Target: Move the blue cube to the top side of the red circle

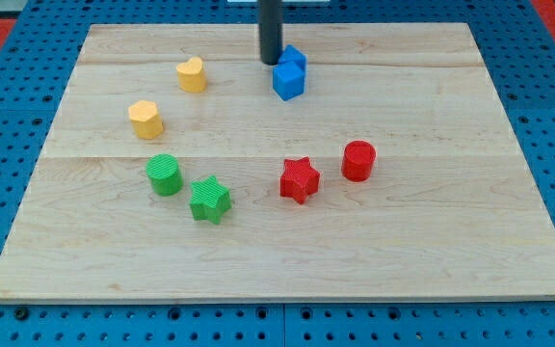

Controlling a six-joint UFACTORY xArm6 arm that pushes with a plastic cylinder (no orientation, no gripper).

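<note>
The blue cube (288, 81) sits near the view's top centre, with a second blue block (295, 59) touching it just behind; that block's shape is unclear. The red circle (358, 160) stands right of centre, well below and to the right of the cube. My tip (271, 63) is a dark rod end coming down from the view's top. It rests just left of the rear blue block and at the cube's upper left, touching or nearly touching them.
A red star (300, 179) lies left of the red circle. A green circle (165, 174) and green star (209, 200) lie lower left. A yellow heart (192, 74) and another yellow block (146, 119) lie upper left. The wooden board (470, 251) sits on blue pegboard.
</note>
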